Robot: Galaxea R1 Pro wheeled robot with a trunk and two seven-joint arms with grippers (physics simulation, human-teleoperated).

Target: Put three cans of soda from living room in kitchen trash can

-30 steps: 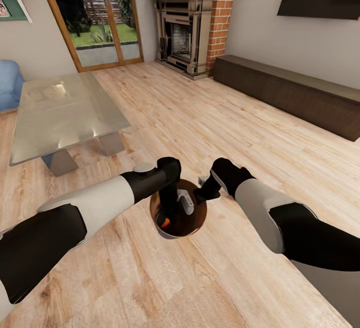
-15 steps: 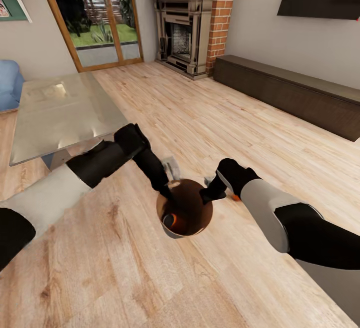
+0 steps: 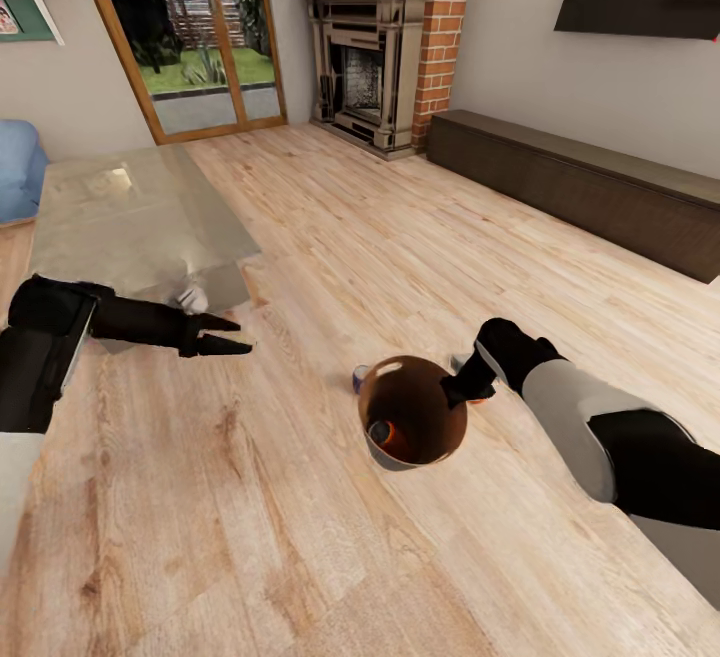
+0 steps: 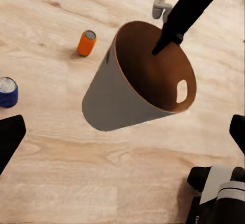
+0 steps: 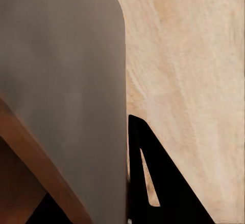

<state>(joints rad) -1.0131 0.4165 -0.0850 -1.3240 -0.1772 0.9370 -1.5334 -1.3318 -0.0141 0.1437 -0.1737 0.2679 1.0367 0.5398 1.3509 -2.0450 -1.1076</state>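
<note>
The pale grey trash can (image 3: pixel 437 407), brown inside, hangs tilted just above the wooden floor. My right gripper (image 3: pixel 458 392) is shut on its rim, one black finger (image 4: pixel 168 35) inside the wall. One orange soda can (image 3: pixel 385 434) lies inside the bin. The blue can (image 3: pixel 360 377) stands on the floor right beside the bin, and also shows as the blue can (image 4: pixel 7 91) in the left wrist view. Another orange can (image 4: pixel 87 43) lies on the floor beyond the bin. My left gripper (image 3: pixel 225 334) is open and holds nothing, off to the left near the coffee table.
A glass-topped coffee table (image 3: pixel 130 227) stands at the left, with a blue sofa (image 3: pixel 15 172) behind it. The brick fireplace (image 3: pixel 365 67) and a long dark cabinet (image 3: pixel 600 187) line the far and right walls. Open wooden floor surrounds the bin.
My left arm has pulled out of the bin and swung left toward the coffee table. The bin has shifted right with my right gripper, uncovering the blue can.
</note>
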